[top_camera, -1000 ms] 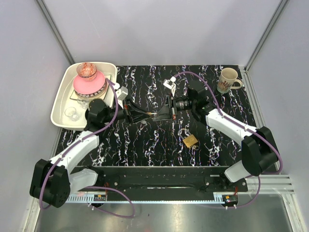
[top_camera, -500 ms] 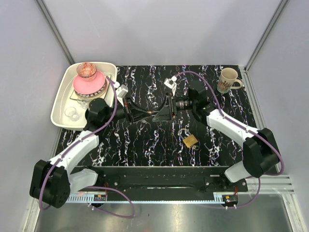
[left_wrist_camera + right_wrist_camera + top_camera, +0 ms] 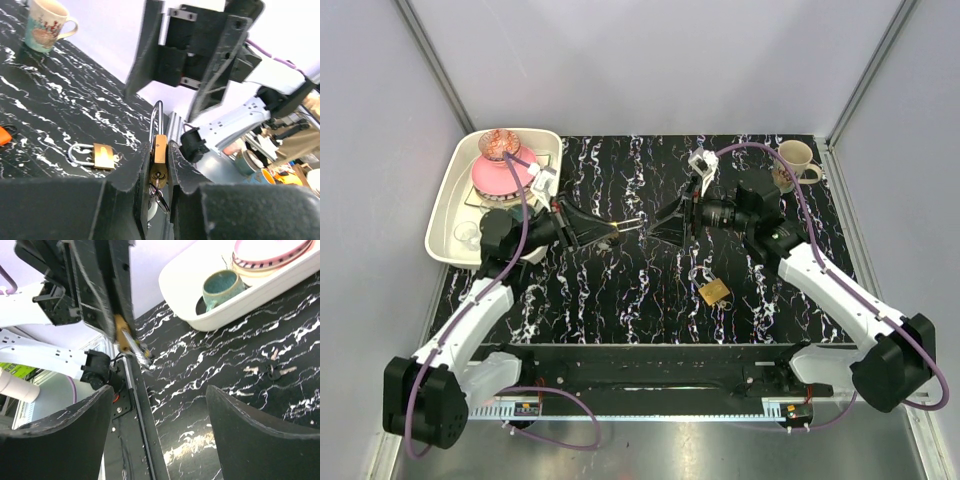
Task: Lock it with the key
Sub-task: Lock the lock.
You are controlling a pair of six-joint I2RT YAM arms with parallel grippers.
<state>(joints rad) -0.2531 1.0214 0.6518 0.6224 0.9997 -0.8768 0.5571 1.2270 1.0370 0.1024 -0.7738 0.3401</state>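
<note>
My left gripper is shut on a small brass padlock. Its shackle points away from me, and a thin wire ring hangs below its keyhole. In the top view the left gripper and the right gripper face each other over the mat's middle, a short gap apart. The right gripper is open with nothing between its fingers. Ahead of it, the held padlock sticks out of the left jaws. An orange bit at the left wrist view's edge looks like the key's head, mostly cut off.
A second brass padlock lies on the black marbled mat. Small metal keys lie on the mat near the white tray, which holds a pink dish. A mug stands at the back right.
The right gripper has opened and drawn back to the right. The left arm has pulled back to the left with the padlock, leaving a gap between the two grippers.
</note>
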